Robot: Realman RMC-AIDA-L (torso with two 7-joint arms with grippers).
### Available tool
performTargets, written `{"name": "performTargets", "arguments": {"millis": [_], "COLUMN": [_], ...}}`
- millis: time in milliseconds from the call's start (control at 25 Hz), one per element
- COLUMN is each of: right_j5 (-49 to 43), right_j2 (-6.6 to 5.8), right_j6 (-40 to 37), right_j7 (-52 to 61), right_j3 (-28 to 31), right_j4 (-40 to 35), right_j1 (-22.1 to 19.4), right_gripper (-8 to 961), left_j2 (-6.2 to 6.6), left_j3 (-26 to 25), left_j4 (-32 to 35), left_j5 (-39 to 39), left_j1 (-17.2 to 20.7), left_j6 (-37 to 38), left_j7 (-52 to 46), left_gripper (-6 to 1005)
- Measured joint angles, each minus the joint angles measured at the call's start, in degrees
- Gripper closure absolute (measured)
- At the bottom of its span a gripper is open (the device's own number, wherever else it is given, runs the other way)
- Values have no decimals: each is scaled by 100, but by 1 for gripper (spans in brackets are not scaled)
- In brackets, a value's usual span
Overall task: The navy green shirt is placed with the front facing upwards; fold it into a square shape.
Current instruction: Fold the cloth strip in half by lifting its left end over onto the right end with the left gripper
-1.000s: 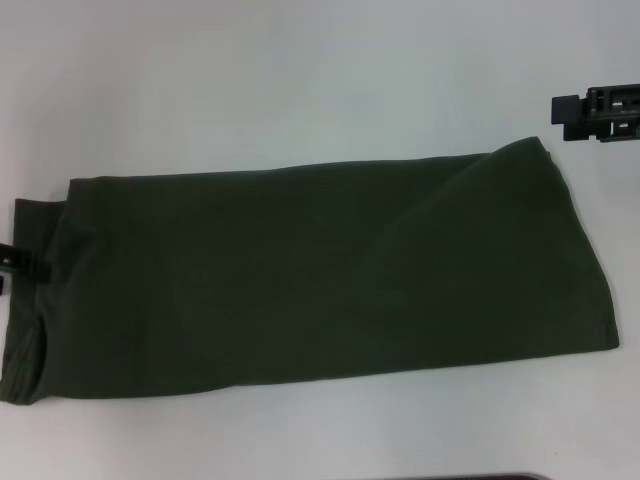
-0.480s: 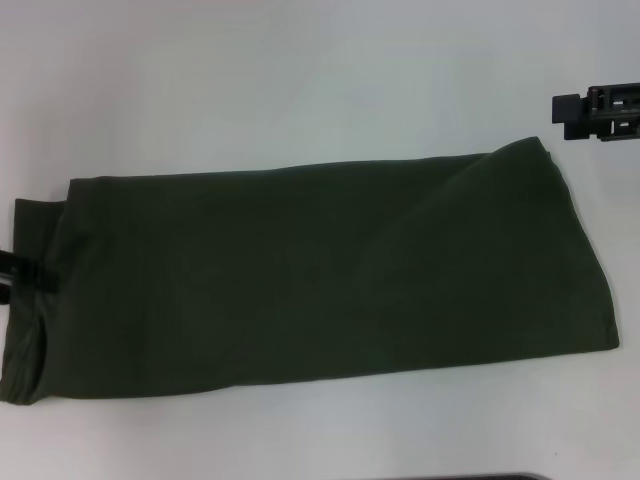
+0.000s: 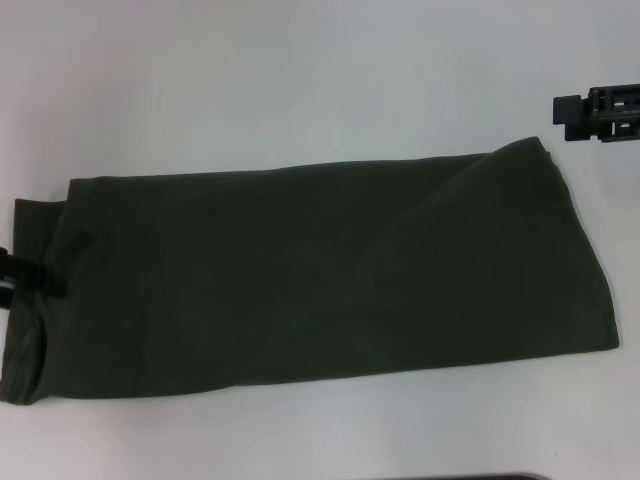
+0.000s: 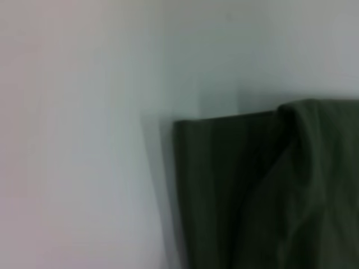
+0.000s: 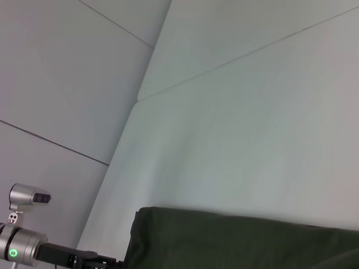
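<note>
navy green shirt (image 3: 320,270) folded long; left end effector (image 3: 30,278) at edge.

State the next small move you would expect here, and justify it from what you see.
Probably the left end effector grips the shirt end it sits at and carries it toward the right end, since the shirt lies as a long strip, not a square. The right end effector is off the cloth.

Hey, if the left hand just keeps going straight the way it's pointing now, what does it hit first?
The left hand points rightward at the left end of the navy green shirt, so it would probably meet that folded edge first. Its tip already overlaps the cloth in the head view; whether it touches is unclear.
</note>
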Motion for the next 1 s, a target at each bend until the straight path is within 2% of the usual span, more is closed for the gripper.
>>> {"name": "performTargets", "arguments": {"millis": [200, 560, 1000], "right_j5": [0, 0, 0], "right_j2": [-2, -2, -2], "right_j6": [-4, -40, -50], "right_j7": [-2, -10, -23], "right_j3": [0, 0, 0], "right_j4": [0, 0, 0], "right_j1": [0, -1, -52], "right_gripper": [208, 210, 212], "left_j2": [-10, -145, -59], "left_j3": [-50, -9, -62], "left_j4": [1, -8, -90], "left_j5": [-33, 9, 24], "left_j1": [-32, -215, -164], "left_j6": [96, 192, 199], "left_j7": [-1, -63, -235], "left_gripper": [180, 181, 181]}}
